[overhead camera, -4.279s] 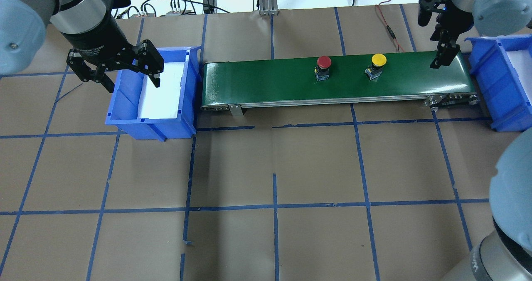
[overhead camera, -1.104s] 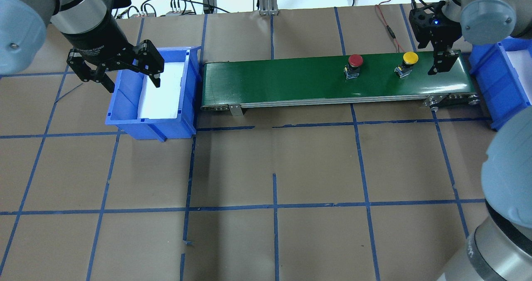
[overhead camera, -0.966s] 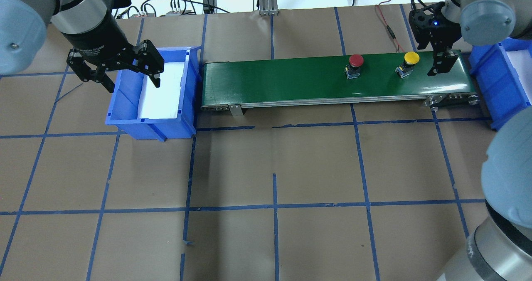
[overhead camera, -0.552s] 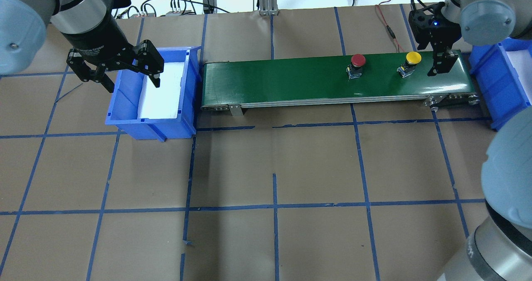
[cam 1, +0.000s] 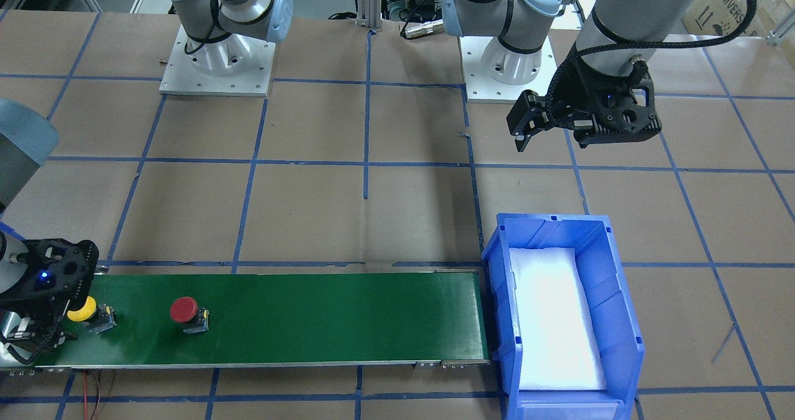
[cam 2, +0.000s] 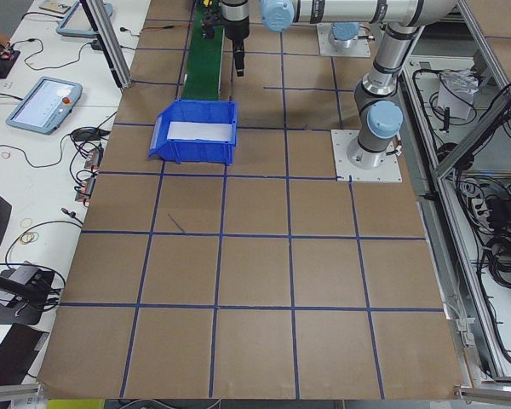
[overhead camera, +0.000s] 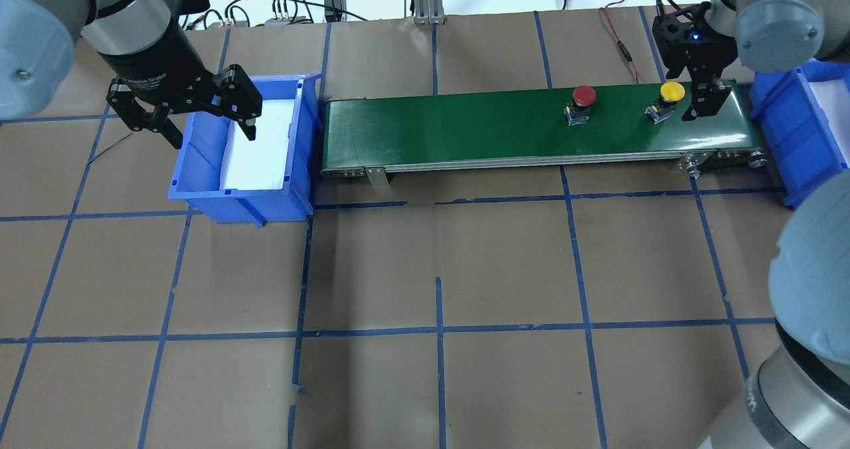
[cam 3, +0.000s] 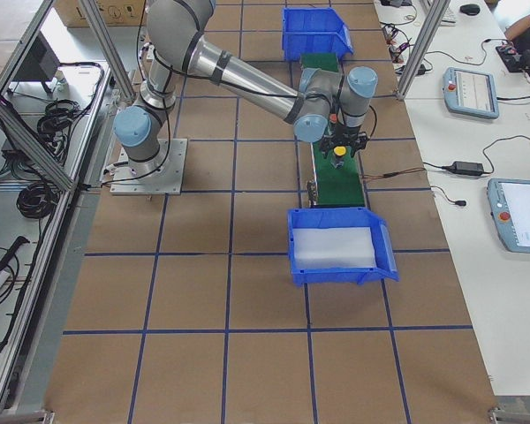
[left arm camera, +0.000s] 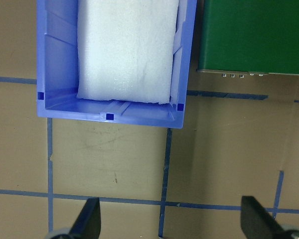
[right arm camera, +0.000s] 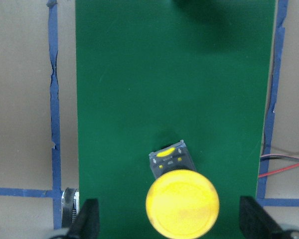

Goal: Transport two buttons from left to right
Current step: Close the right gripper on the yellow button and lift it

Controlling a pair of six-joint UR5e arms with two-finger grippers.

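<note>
- Counter (overhead camera: 505, 263): brown paper marked off in squares by blue tape; it carries a green conveyor belt (overhead camera: 465, 127) with a blue bin at each end.
- Left bin (overhead camera: 202, 160): stands just beside the belt's left end and is lined with a white foam pad (overhead camera: 259, 150).
- Right bin (overhead camera: 783, 130): stands just beside the belt's right end, partly cut off by the overhead view's edge.
- Red button (overhead camera: 580, 103): stands upright on the right-hand part of the belt, apart from its neighbour.
- Yellow button (overhead camera: 669, 97): stands upright on the belt, nearer the right end than the red one, directly beside the right arm's tool.
- Right gripper (right arm camera: 170, 219): hangs over the belt's right end with jaws spread wide and holding nothing. In the wrist view the yellow cap lies between the two fingertips, touching neither.
- Left gripper (overhead camera: 212, 135): hovers high above the bare counter just off the left bin's end, jaws wide open and empty. Its wrist view looks down on the bin's end and the bare counter.
</note>
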